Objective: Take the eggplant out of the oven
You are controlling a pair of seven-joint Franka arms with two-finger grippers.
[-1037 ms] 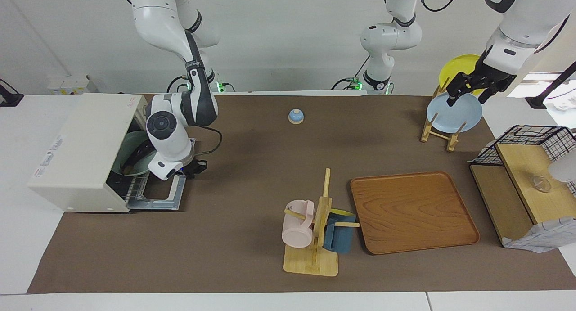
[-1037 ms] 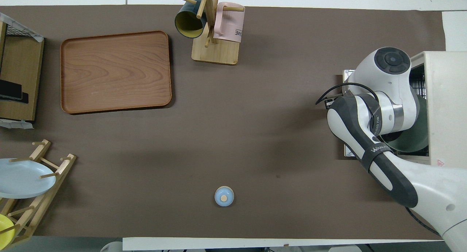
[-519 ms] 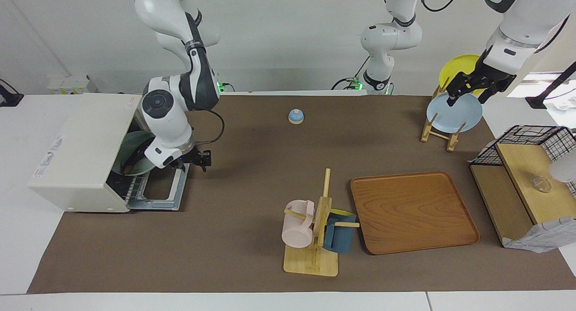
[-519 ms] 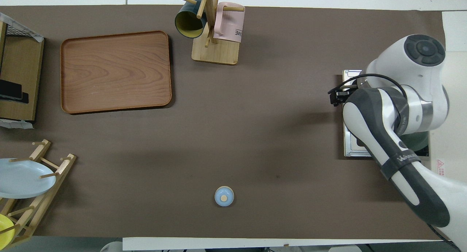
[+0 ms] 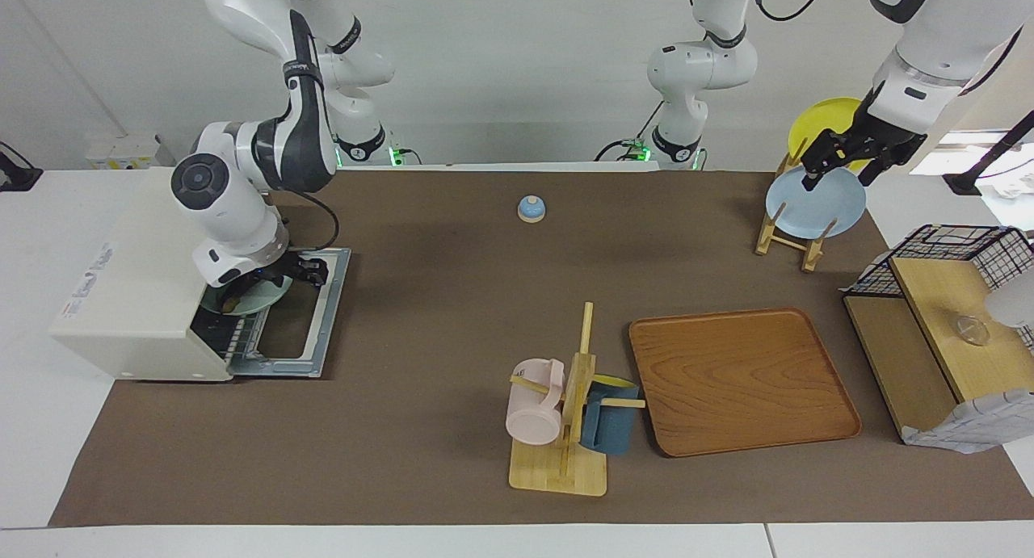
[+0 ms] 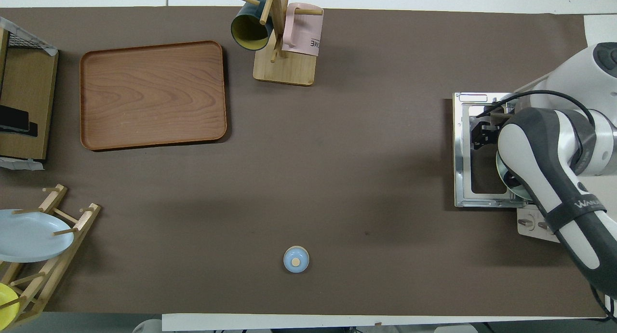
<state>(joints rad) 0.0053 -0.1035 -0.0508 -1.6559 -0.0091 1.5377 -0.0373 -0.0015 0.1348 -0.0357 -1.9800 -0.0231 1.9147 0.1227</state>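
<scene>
Step in hand: the right gripper [image 5: 311, 272] is hanging over the lowered door of the oven [image 5: 137, 279], at the mouth of the cavity, judged to be lining up on the eggplant.
Eggplant [image 5: 234, 299]: lying on a pale green plate [image 5: 262, 298] on the wire rack just inside the oven's mouth; only a dark sliver is showing under the arm, and it cannot be told whether anything is touching it.
Right fingers: how far they are parted cannot be told; nothing is seen in them.
Left gripper [image 5: 844, 161]: waiting over the plate rack [image 5: 788, 233] at the left arm's end of the surface; its fingers are looking parted and holding nothing.
Next move, as a judgement: it is calling for a low reach into the cavity, the fingers closing across the slender body, then a level pull out over the door.
Count, ovens: one.
Count, eggplants: one.
Count, plates: three, being one green, one blue [image 5: 816, 205], one yellow [image 5: 824, 118].
Count, mugs: two, hanging on one mug tree [image 5: 569, 413].
Count, wooden trays [image 5: 739, 376]: one.
Count, bells [image 5: 531, 209]: one.
</scene>
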